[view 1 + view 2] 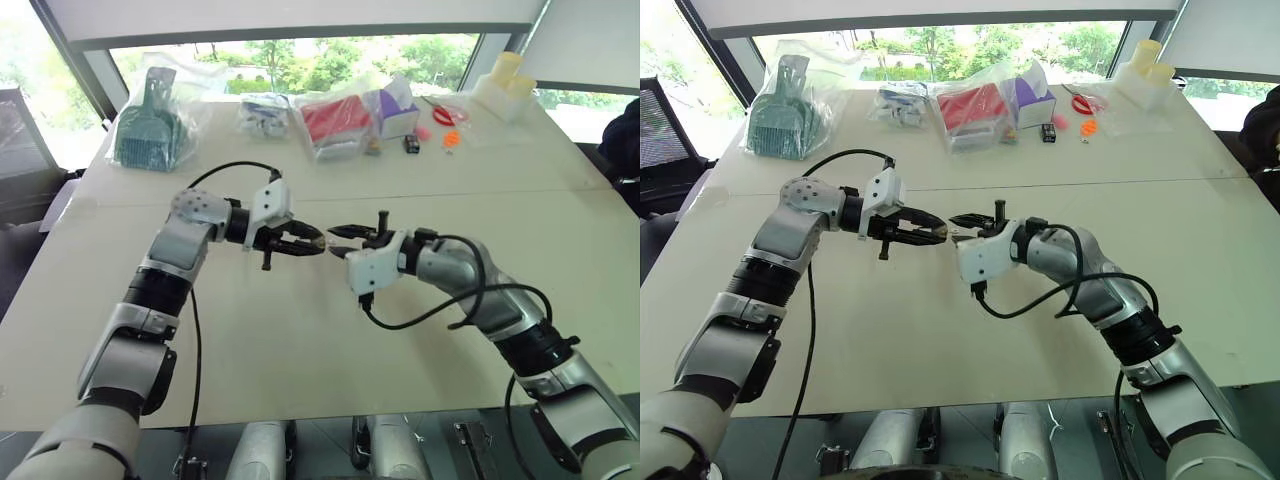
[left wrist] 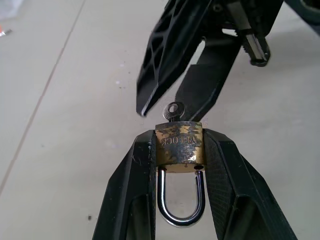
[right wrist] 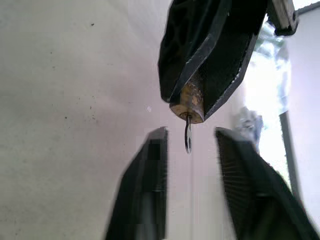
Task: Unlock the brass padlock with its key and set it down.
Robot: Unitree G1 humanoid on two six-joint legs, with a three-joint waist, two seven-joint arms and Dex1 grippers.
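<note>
Left wrist view: the small scuffed yellow-brass padlock [image 2: 178, 148] sits clamped between the left hand's [image 2: 178, 165] two black fingers, its silvery shackle loop popped open at one end. Stamped lettering on the brass appears upside down and cannot be read surely. The thin silvery key [image 2: 174, 111] sticks from its keyhole. The right hand [image 3: 189, 150] is released, fingers parted either side of the key's head, above the pale table [image 1: 300, 360].

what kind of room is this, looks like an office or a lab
Probably a lab or office test space: a large pale table beside big windows onto trees, bagged odds and ends along its far edge, like a green dustpan set.
</note>
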